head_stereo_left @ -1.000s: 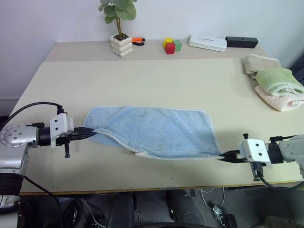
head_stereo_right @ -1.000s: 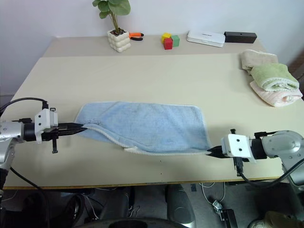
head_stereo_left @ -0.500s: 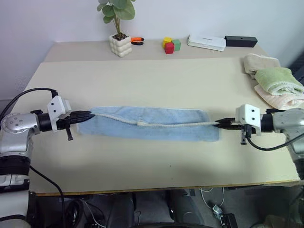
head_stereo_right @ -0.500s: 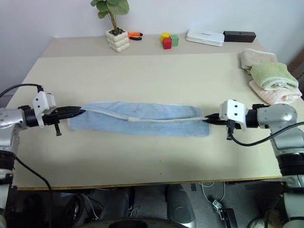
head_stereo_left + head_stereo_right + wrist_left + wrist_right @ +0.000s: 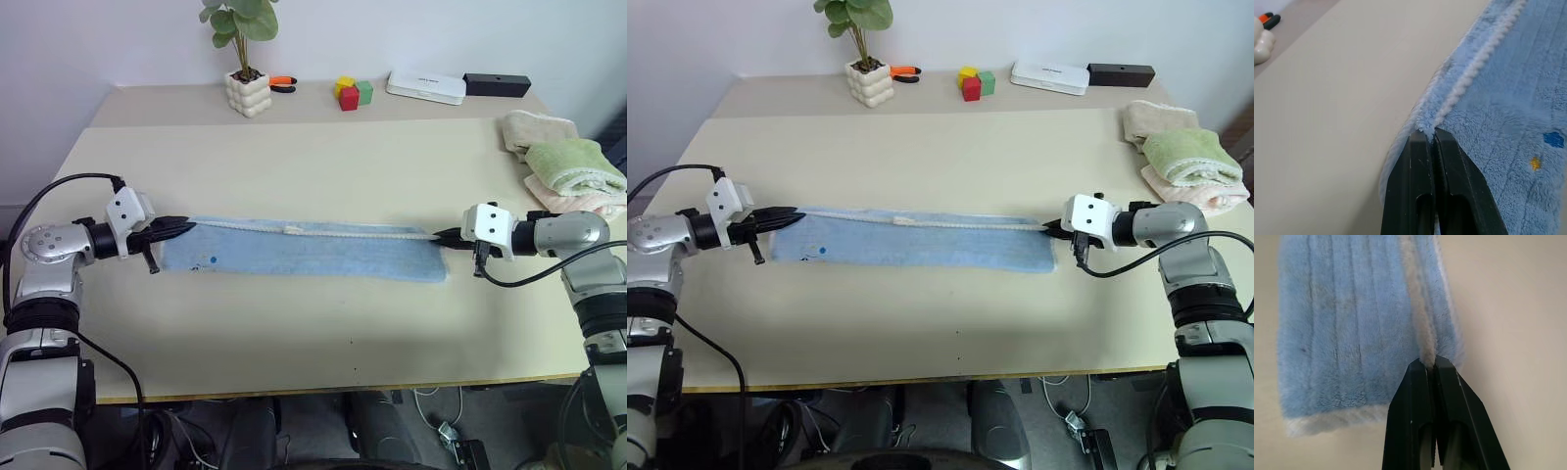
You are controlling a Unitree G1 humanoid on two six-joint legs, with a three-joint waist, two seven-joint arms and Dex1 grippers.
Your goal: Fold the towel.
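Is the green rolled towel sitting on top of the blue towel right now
No, the green rolled towel rests on the folded towels at the table's far right edge, well apart from the blue towel stretched between the two grippers.

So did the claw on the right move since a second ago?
Yes. The right claw, shut on the blue towel's hem, has gone away from the table's near edge, toward the far side with the plant pot.

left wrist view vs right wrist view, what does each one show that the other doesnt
Left wrist alone: the left end effector shut on the towel's hemmed corner, small blue and yellow printed marks, a white plant pot and an orange-handled tool far off. Right wrist alone: the right end effector shut on the towel's opposite end, its short whitish hem across the table. Both: blue terry, pinched hem, beige tabletop.
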